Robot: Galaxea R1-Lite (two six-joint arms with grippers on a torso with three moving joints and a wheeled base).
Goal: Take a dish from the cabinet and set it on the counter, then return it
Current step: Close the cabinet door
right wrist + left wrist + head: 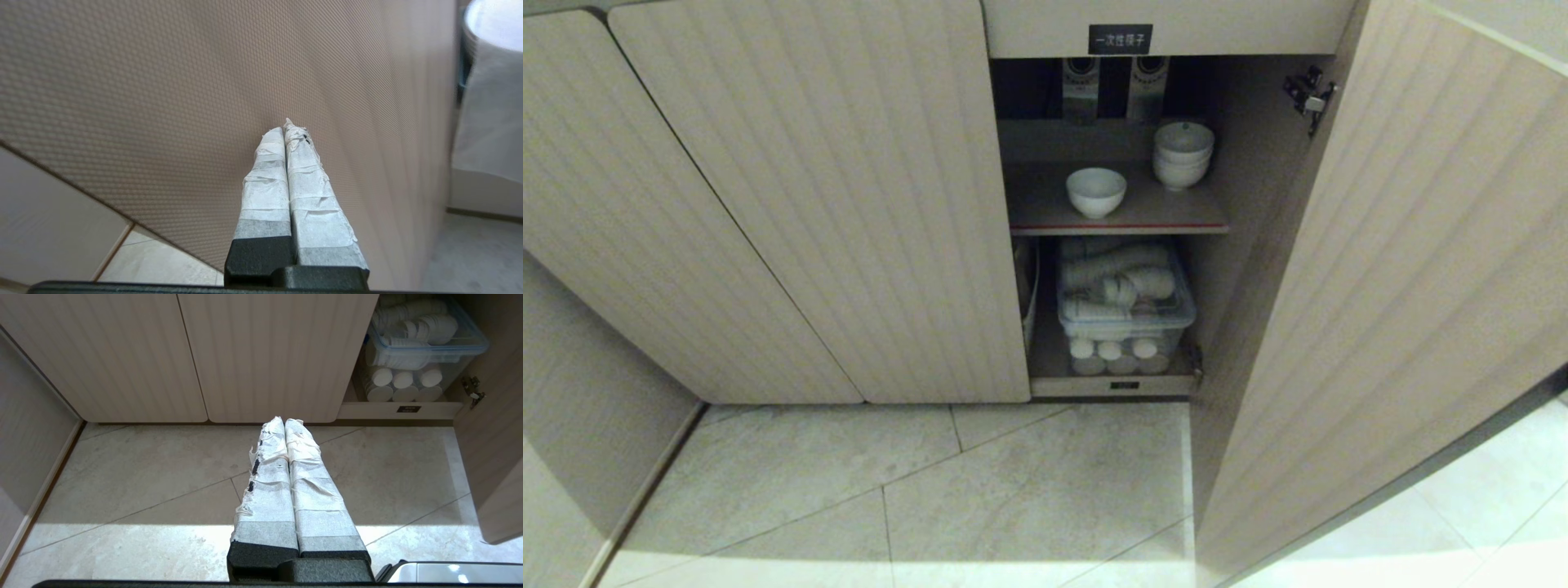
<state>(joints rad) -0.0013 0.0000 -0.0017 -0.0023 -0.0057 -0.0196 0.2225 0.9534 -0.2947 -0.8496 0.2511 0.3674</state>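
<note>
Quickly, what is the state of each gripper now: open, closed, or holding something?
Left gripper: closed, empty, above the floor.
Right gripper: closed, empty, close to the open cabinet door.

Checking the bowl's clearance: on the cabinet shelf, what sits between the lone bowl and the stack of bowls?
Nothing; the head view shows bare shelf between the bowl and the stack.
</note>
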